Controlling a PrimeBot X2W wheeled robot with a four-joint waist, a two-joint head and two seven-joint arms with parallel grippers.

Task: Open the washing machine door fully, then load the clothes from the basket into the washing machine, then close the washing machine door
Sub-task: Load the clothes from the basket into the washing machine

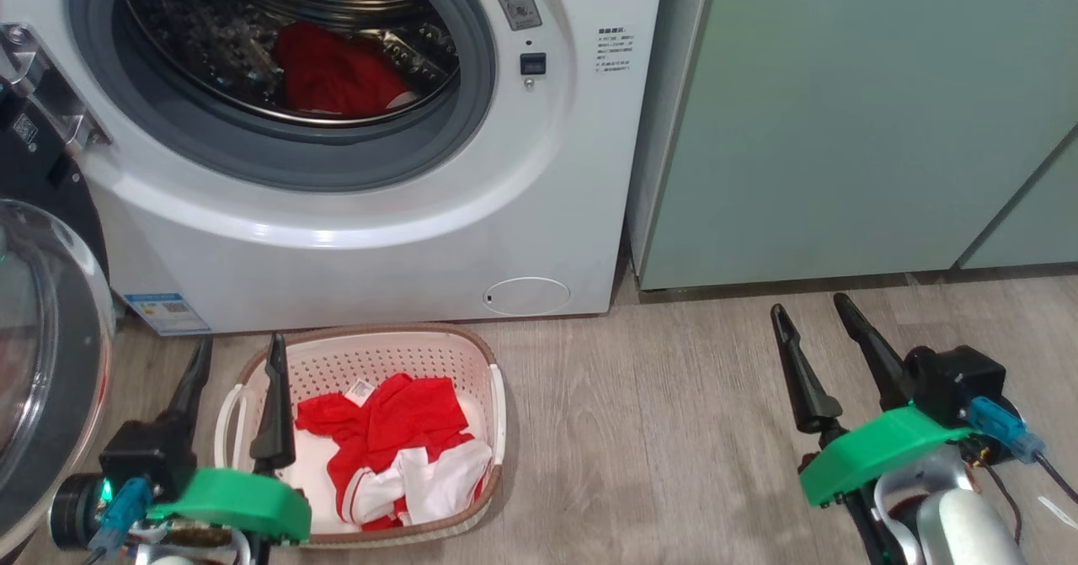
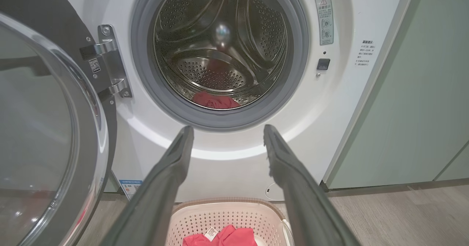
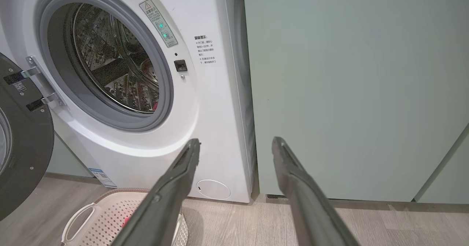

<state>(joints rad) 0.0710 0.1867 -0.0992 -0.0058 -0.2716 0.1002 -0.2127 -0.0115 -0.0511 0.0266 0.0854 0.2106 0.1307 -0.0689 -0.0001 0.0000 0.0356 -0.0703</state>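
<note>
Both arms sit low, fingers aimed toward the washing machine (image 1: 379,245). In the head view the left gripper (image 1: 239,344) hovers at seven o'clock with its fingers spread wide and empty, one of them showing against the left rim of the basket (image 1: 498,405). The right gripper (image 1: 808,304), at four o'clock, is just as spread and empty above the wooden floor (image 1: 657,430).

The basket stands on the floor just in front of the machine and holds a heap of red-and-white clothes (image 1: 396,439). One red garment (image 1: 337,72) lies in the steel drum at eleven o'clock.

The washing machine door (image 1: 42,338) hangs wide open at nine o'clock. Pale green cabinets (image 1: 842,127) stand just beside the machine at two o'clock. Bare floor separates the basket from the right gripper.
</note>
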